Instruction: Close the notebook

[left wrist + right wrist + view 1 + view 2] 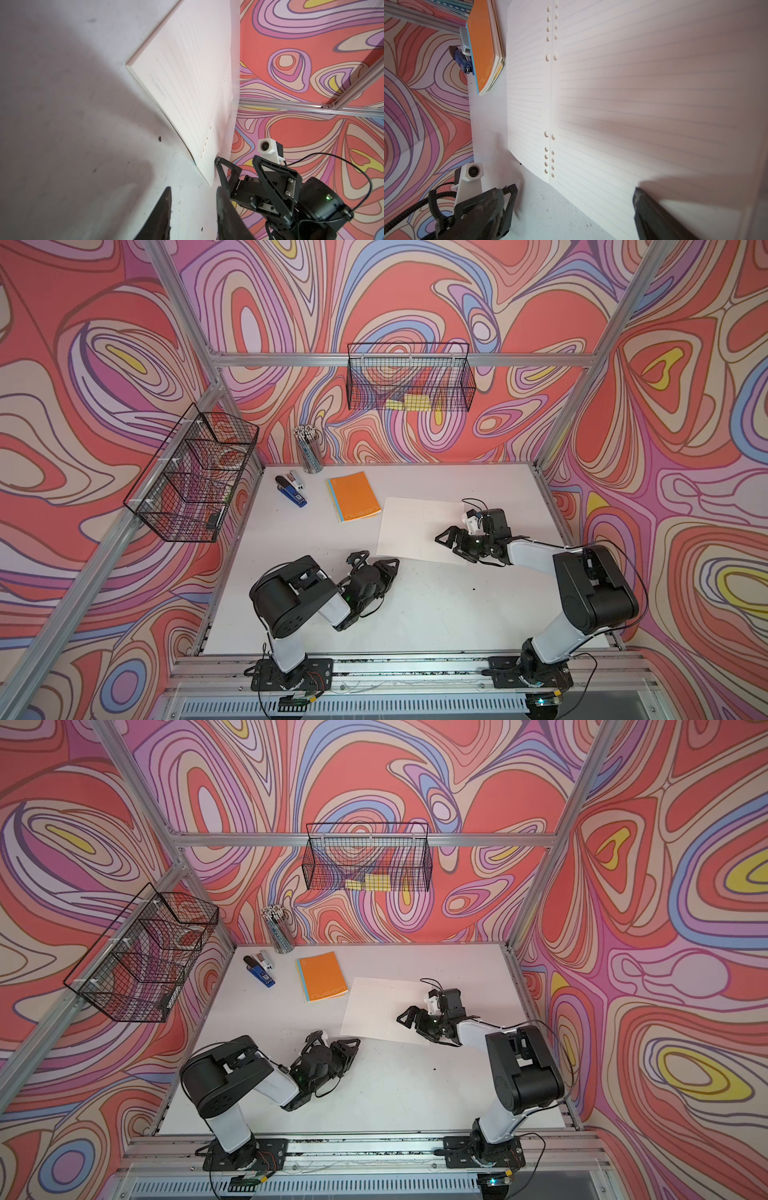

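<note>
- Lining up: right claw [448,542] gapes empty over the open notebook [415,526]; left claw [194,193], also apart, sits just short of it.
- Next, likely: hook the edge beneath, fold over.

notebook [415,526]: is showing cream pages with thin grey lines and holes down the middle.
small book [353,495]: is showing an orange cover with a blue strip, near the bench's back edge.
stapler [293,493]: is looking blue, black and silver.
back basket [365,385]: is showing black wire squares.
walls [104,364]: are swirling in red, pink, purple, blue and yellow.
bench [436,605]: is looking white with dark specks.
</note>
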You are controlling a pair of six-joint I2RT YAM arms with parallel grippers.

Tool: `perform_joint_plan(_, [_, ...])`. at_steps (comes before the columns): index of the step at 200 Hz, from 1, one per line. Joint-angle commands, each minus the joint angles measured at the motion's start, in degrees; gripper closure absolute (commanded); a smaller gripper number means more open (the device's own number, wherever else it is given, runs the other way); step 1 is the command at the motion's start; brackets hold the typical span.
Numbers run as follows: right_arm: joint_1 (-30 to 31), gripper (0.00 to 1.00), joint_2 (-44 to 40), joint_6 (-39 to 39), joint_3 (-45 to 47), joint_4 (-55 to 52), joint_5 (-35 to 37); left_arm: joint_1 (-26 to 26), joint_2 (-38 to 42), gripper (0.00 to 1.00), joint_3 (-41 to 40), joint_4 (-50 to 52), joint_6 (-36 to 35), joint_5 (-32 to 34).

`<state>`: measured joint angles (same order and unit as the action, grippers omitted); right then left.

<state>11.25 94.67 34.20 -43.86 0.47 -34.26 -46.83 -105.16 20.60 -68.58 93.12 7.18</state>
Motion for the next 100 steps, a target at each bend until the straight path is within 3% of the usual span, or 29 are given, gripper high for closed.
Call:
perform_joint_plan(1, [-0.34, 0.02, 0.25, 0.04, 1.04, 0.50, -0.41, -0.46, -3.95, 0.67, 1.59, -7.19, 3.81, 3.76])
perform_joint_plan(100, [-0.52, 0.02, -1.06, 0.03, 2.24, 0.58, -1.00, -1.26, -10.93, 0.72, 7.59, -6.77, 5.14, 7.78])
